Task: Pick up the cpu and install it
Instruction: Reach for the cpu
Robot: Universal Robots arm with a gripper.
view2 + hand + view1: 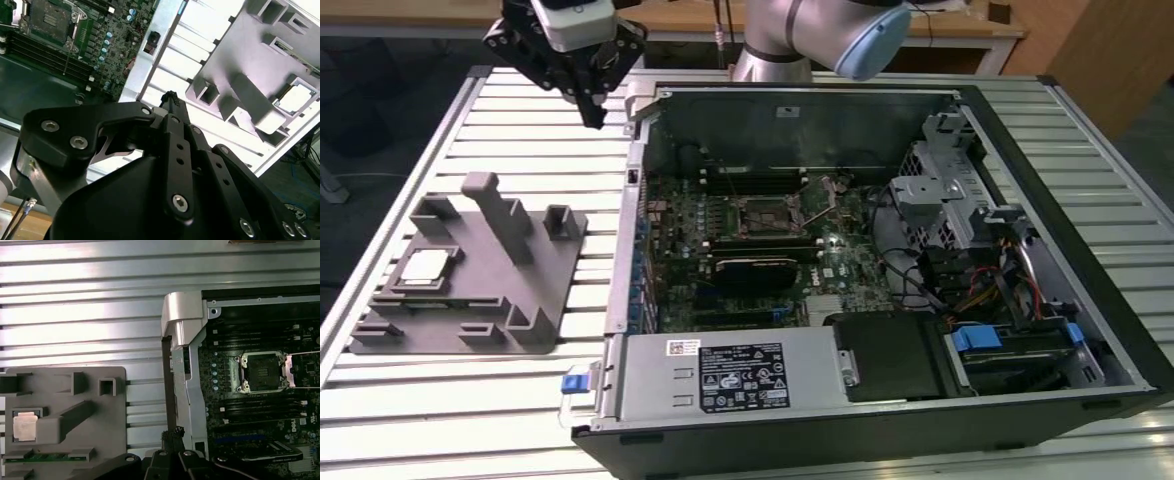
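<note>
In the upper left of the exterior view, my gripper (595, 112) hangs above a slatted metal table (520, 140). Its black fingers are clenched together to a single point and grasp nothing. In both wrist views the fingertips meet with no gap between them, in the second wrist view (170, 97) and in the first wrist view (173, 432).

The cpu (427, 266), a small silvery square, lies flat in a recess of a grey fixture block (547, 280). The block is at the exterior view's left, in the lower left of the frame, well apart from my gripper.

A computer case (787, 125) lies on its side at centre frame with its inside exposed. My gripper is just beside its upper left corner. The motherboard socket (767, 212) sits near the middle of the board, its metal frame around a bare dark square.
</note>
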